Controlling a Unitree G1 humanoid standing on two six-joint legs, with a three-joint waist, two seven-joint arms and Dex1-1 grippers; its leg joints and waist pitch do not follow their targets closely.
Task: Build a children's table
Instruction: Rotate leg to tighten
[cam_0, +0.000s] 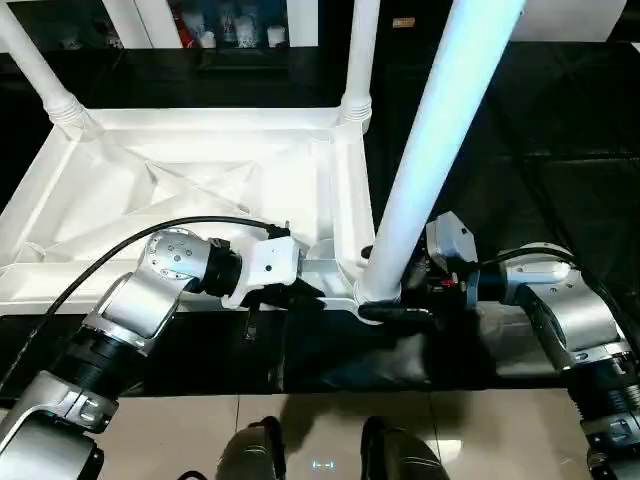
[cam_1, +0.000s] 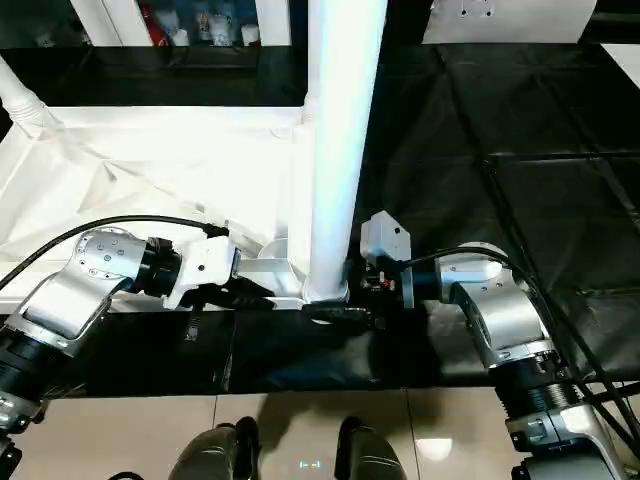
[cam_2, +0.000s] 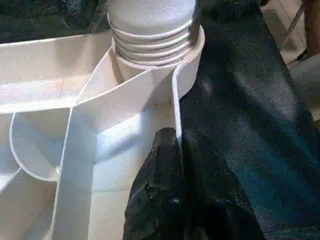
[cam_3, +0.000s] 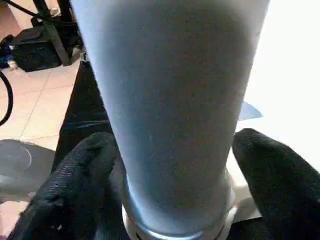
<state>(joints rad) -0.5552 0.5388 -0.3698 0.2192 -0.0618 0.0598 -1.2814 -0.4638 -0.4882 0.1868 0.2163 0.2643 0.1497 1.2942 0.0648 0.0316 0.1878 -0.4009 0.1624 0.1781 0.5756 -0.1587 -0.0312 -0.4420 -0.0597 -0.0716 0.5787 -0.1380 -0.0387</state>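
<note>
White plastic is what you are working with here: the rectangular white plastic tabletop (cam_0: 200, 190) is lying upside down, ribbed underside up, on the black cloth-covered work surface (cam_1: 520, 130). Two slim white tubular legs (cam_0: 40, 70) are already standing in the far corner sockets.

You are seating the long tapered white plastic leg (cam_0: 440, 130) in the round socket (cam_2: 192, 60) at the tabletop's near right corner. Its threaded end is resting in that socket with several ridges showing above the rim, so by my judgement it is not yet fully home.

Your right gripper (cam_0: 398, 300) is reaching in from beyond the tabletop's right edge, low on the leg just above the socket. Its two black fingers (cam_3: 82, 170) are sitting one on each side of the tube, spread about as wide as the leg, and they appear to be bearing on it. Your left gripper (cam_2: 177, 150) is pinching the thin upright rim wall (cam_2: 175, 100) on the near edge, just beside the same socket, fingers nearly closed with the wall between them.

To do this well, keep the left grip firm so the tabletop cannot spin or slide on the cloth. Keep the leg straight in line with the socket while turning, since a tilt could cross the threads. Regrip low, near the base, and stop once the ridges are hidden in the socket.
</note>
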